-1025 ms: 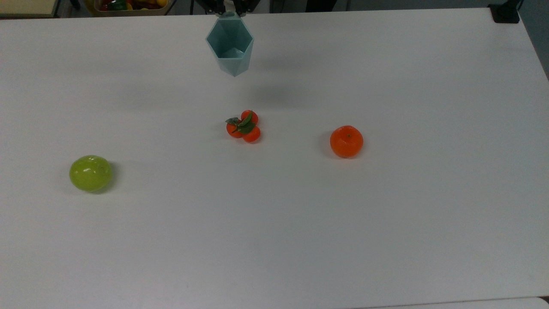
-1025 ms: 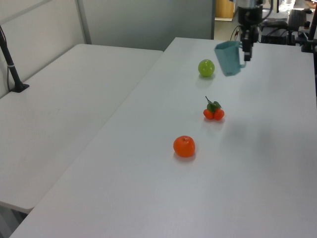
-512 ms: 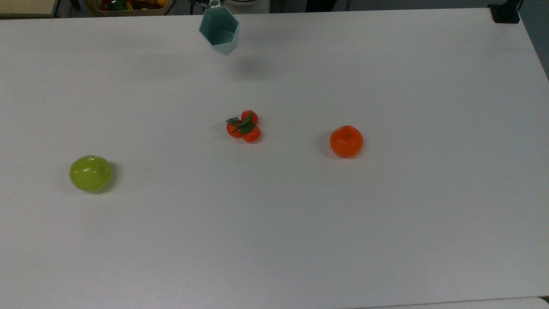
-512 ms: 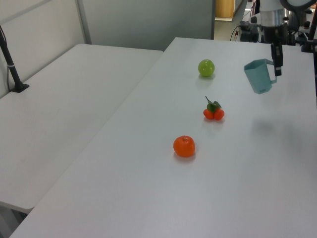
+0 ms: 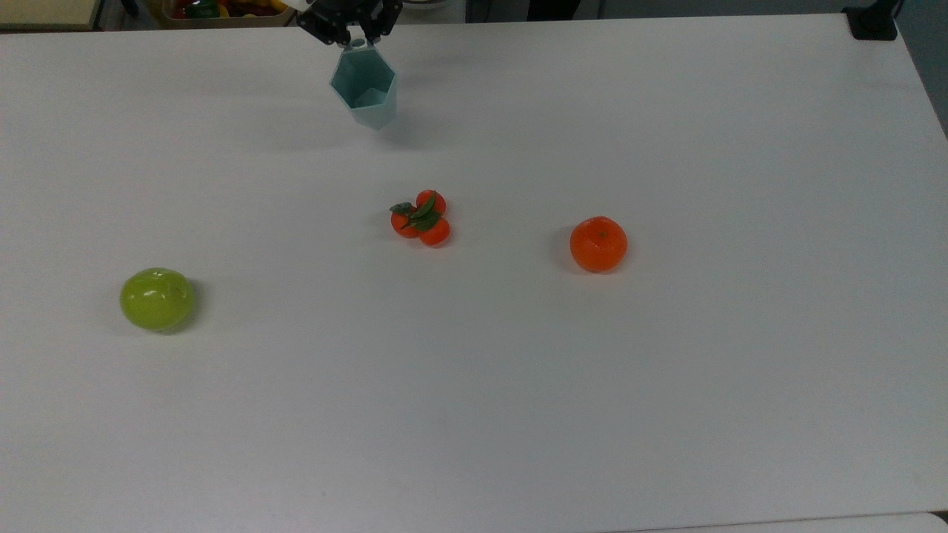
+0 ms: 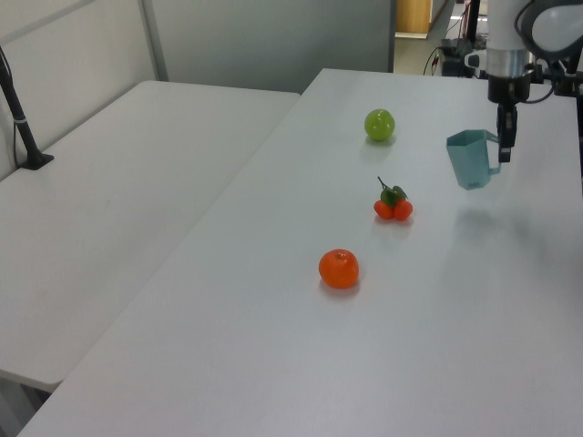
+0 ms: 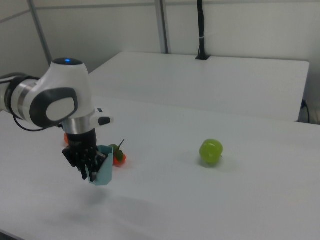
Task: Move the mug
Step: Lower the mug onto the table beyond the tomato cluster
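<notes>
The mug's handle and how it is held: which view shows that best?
The left view: the pale teal faceted plastic mug hangs side-on from the pincer, handle visible. The top view looks into its mouth; the right view has the pincer partly covering it.

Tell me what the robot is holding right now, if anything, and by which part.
The gripper holds the pale teal faceted plastic mug by its small looped handle, fingers shut on it, the mug just above the white table.

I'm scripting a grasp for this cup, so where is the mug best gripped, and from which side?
Probably by its small looped handle, from above. The mug is upright with its open hexagonal rim up, and the gripper hangs down from above, shut on the handle at the left view's right. The faceted, tapering walls look less sure to pinch, and the handle side faces away from the cluster of small oranges.
</notes>
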